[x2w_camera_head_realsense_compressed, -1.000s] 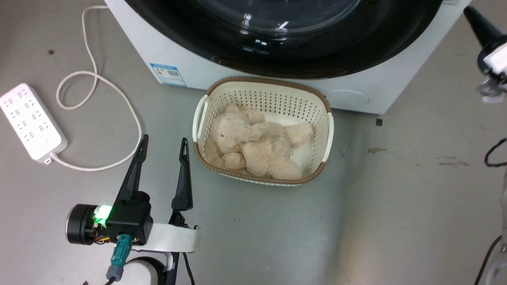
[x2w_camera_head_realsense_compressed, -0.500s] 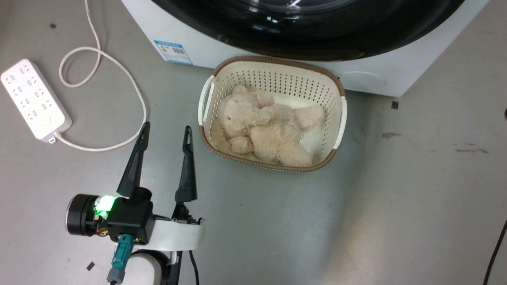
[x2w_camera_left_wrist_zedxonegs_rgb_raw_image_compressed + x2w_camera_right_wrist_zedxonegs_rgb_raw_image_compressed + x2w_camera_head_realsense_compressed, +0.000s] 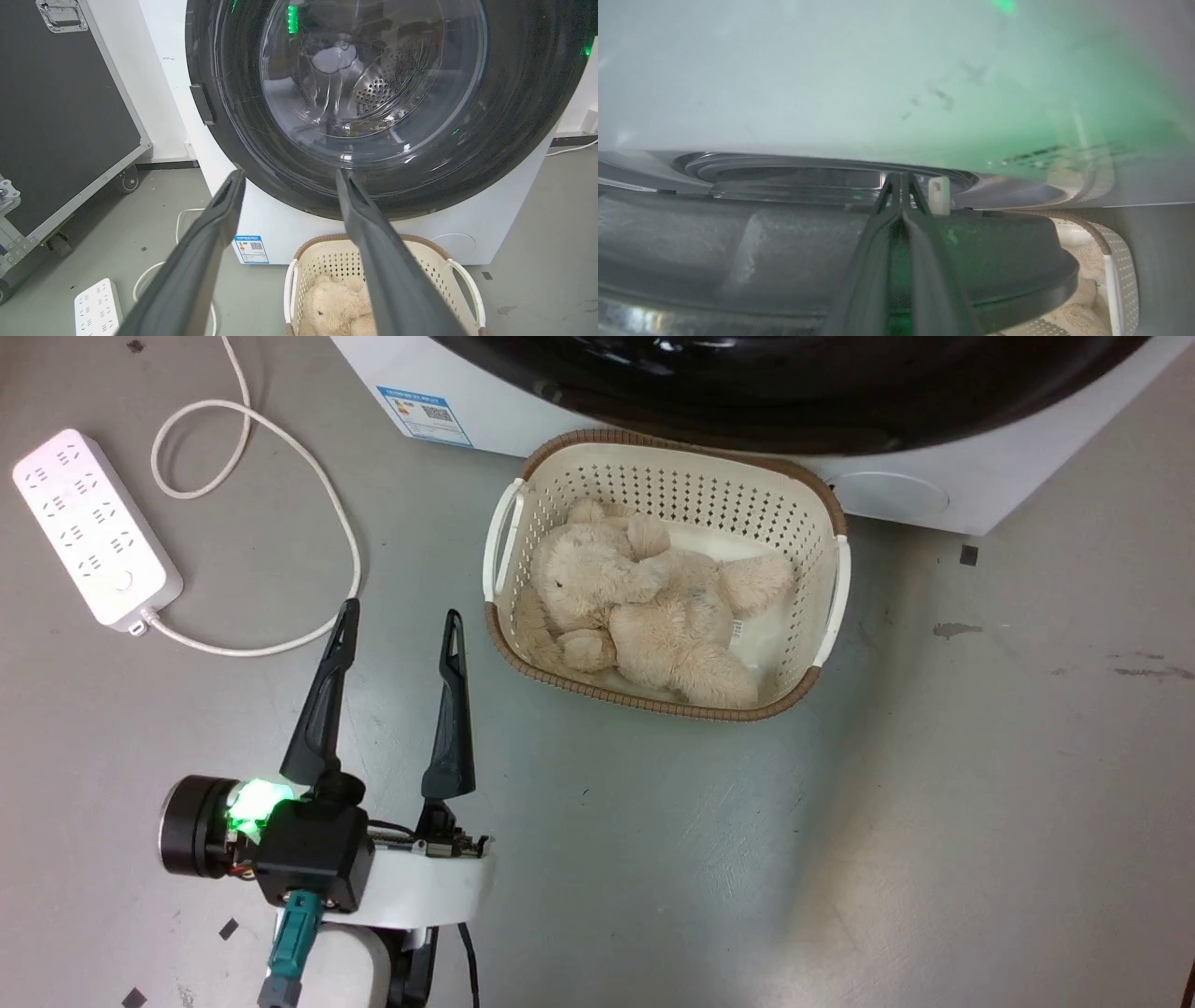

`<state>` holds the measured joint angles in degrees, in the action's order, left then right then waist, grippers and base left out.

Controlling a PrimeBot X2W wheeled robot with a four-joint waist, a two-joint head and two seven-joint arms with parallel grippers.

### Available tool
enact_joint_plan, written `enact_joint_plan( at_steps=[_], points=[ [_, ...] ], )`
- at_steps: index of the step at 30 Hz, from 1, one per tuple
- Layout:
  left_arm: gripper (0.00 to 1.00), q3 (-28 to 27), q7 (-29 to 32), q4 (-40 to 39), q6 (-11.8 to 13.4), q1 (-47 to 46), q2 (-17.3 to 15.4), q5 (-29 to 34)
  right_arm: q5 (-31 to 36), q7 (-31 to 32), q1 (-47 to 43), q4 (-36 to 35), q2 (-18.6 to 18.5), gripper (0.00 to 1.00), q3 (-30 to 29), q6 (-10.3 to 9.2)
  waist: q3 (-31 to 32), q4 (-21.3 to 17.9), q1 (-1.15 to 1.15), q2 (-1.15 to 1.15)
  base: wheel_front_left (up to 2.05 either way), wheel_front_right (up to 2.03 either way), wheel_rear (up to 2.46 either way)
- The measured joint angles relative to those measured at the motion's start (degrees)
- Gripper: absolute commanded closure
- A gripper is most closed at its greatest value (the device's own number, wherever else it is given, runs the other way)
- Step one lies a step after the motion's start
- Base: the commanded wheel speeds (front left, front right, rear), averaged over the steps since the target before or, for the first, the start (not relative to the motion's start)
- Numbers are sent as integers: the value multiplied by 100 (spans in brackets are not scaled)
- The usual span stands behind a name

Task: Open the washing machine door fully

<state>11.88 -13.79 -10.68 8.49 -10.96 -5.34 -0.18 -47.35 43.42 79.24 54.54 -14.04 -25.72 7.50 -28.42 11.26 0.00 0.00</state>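
Observation:
The washing machine [image 3: 934,504] is a white box along the top of the head view. Its glossy black door [image 3: 514,116] with a clear glass centre covers the drum, with a small handle tab [image 3: 204,103] on its left rim. My left gripper [image 3: 401,612] hangs open and empty over the floor, left of the basket and pointing at the door [image 3: 794,392]. My right gripper [image 3: 901,176] is shut, its tips at the narrow gap between the door's dark edge [image 3: 738,242] and the white machine front [image 3: 831,70], beside a small white piece [image 3: 938,195].
A cream perforated basket [image 3: 691,490] with a beige plush bear [image 3: 644,607] stands on the floor against the machine's front. A white power strip [image 3: 93,527] and its looped cable [image 3: 345,532] lie to the left. A black wheeled case [image 3: 56,116] stands left of the machine.
The head camera has moved, so the whole picture has shifted up and to the right. The right gripper, at the top right edge a second ago, has left that view. The left gripper stays open.

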Motion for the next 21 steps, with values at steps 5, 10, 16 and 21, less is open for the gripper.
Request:
enact_joint_plan(
  at_steps=[5,10,16,21],
  points=[
    [0,16,-47,34,45,1,-27,-46,-174,403,-130,62,3,100,-30,-10,108,-23,0,0,0,0,0],
    [0,5,-90,109,44,22,-57,-108,-326,700,-602,-165,177,100,-34,-10,341,-109,0,0,0,0,0],
    [0,-20,-90,286,-31,166,-62,-204,-495,1128,-1478,-627,728,100,76,-8,738,-227,0,0,0,0,0],
    [0,-40,-90,404,-116,388,-60,-286,-649,1537,-2320,-1091,1026,100,261,-7,1122,-302,-2,0,0,0,0]
  ],
)
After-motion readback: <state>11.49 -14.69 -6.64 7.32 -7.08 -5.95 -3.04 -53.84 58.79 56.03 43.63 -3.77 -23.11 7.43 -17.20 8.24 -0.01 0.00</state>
